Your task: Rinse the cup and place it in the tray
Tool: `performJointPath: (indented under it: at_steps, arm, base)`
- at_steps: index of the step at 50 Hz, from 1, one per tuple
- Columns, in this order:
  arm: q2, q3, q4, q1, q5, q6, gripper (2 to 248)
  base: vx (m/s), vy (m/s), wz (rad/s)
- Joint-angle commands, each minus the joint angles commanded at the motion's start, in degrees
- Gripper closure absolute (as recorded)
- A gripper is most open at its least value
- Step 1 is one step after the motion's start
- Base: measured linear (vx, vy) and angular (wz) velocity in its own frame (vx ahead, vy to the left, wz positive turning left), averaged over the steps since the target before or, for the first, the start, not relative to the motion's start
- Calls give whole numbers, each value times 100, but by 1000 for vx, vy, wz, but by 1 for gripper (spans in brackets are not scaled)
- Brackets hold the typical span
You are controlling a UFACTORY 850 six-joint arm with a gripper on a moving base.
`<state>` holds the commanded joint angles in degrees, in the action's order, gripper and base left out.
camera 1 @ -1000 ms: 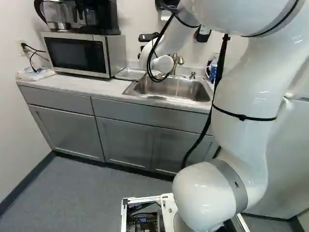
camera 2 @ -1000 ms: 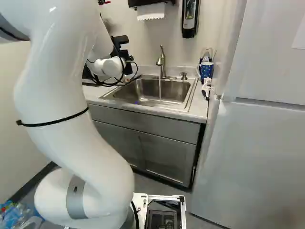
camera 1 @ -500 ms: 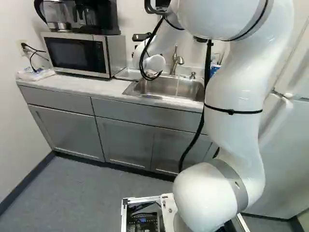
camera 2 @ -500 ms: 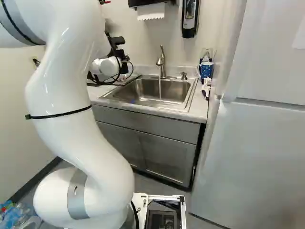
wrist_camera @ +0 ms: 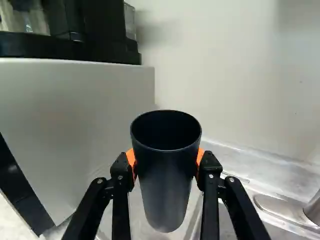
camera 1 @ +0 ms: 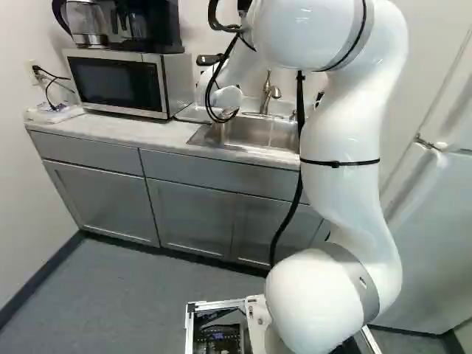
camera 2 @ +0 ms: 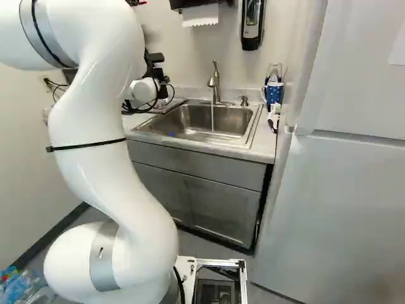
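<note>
The hand [wrist_camera: 166,159] pinches the cup [wrist_camera: 167,187] mouth up near the worktop [camera 1: 122,128]'s back edge, probably to set it base-down in the tray [camera 1: 190,113].

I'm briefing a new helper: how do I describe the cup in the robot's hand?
Start at the silver microwave beside the sink. In the wrist view, the hand grips a tall dark cup between orange pads. Unlike the blue patterned mug near the fridge, it is plain, with no handle visible.

Darkness hid the inner bottom of the tapered black cup [wrist_camera: 167,187], and view edges cropped the boxy black coffee maker [camera 1: 158,29].
</note>
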<state>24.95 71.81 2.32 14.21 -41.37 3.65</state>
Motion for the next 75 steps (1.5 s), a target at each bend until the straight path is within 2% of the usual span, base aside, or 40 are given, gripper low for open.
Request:
performJointPath:
  at_steps: [38, 75]
  arm:
    - [1101, 927, 0, 203, 0, 0, 124]
    - [1175, 911, 0, 207, 0, 0, 124]
  base:
    - [0, 0, 0]
    - [0, 0, 0]
